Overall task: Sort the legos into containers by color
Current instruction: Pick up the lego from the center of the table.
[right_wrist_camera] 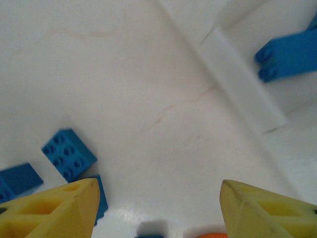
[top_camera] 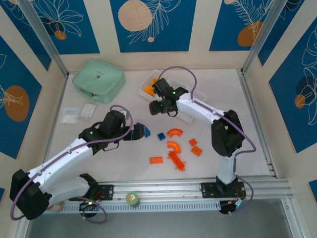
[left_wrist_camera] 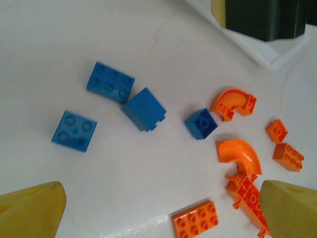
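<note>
- Plastic legos (left_wrist_camera: 110, 82), likely light, stiff, slick: pinch the flat sides.
- Blue brick (left_wrist_camera: 144, 109) just ahead of left gripper (left_wrist_camera: 158, 213), jaws wide, empty.
- Right gripper (right_wrist_camera: 158, 210) parted, empty; tray (right_wrist_camera: 242, 84) ahead-right of it holds another blue piece (right_wrist_camera: 290, 52).

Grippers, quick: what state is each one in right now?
Left gripper: open, holding nothing.
Right gripper: open, holding nothing.
</note>
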{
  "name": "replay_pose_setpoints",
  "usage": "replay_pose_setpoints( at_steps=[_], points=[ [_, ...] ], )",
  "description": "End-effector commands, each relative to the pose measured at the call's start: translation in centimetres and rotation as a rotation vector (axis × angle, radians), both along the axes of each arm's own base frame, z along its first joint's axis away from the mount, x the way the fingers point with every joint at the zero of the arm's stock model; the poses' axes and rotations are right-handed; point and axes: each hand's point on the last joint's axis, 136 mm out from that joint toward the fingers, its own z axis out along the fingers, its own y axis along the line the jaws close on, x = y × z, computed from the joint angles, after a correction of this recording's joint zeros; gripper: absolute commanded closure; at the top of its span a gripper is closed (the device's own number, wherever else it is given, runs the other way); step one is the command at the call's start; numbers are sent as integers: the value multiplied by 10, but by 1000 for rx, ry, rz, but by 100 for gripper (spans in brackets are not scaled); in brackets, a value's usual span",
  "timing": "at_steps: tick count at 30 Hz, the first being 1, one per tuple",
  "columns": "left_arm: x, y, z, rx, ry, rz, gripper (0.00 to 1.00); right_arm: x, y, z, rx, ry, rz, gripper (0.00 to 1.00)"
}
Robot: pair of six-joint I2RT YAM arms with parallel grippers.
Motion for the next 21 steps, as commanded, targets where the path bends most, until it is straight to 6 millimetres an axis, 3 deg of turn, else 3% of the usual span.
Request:
replay_pose_setpoints(
  at_steps=[1, 12, 21],
  points=[
    [-11, 15, -10, 4, 37, 48, 1, -19, 9, -5, 28, 39, 11, 33],
    [-22, 27, -19, -8, 48, 90, 1, -56, 7, -69, -66, 146, 37, 32],
    [-25, 31, -26, 4, 55, 96, 1, -87, 1, -86, -129, 180, 60, 35]
  ],
)
